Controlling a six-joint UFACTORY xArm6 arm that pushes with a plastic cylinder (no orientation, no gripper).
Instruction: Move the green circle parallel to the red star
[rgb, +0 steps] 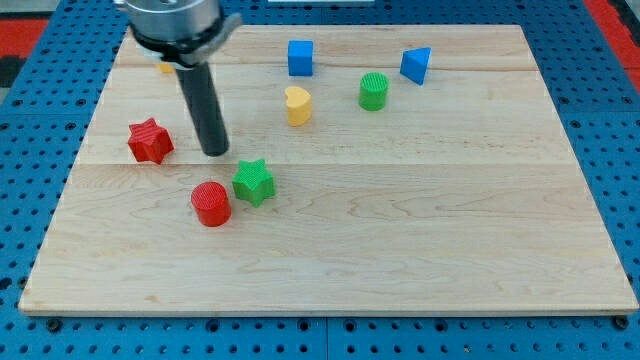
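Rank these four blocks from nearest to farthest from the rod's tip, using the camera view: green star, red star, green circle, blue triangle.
Measured from my tip:
1. Green star, just to the view's lower right of the tip.
2. Red star, to the view's left, slightly farther.
3. Green circle, well off toward the view's upper right.
4. Blue triangle, farthest, beyond the green circle at the view's upper right.

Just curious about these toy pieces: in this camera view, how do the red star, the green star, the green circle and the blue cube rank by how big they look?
1. Red star and green star: too alike to rank.
2. Green circle.
3. Blue cube.
The cube and circle sit nearer the view's top, perhaps farther away, so their true sizes may differ less.
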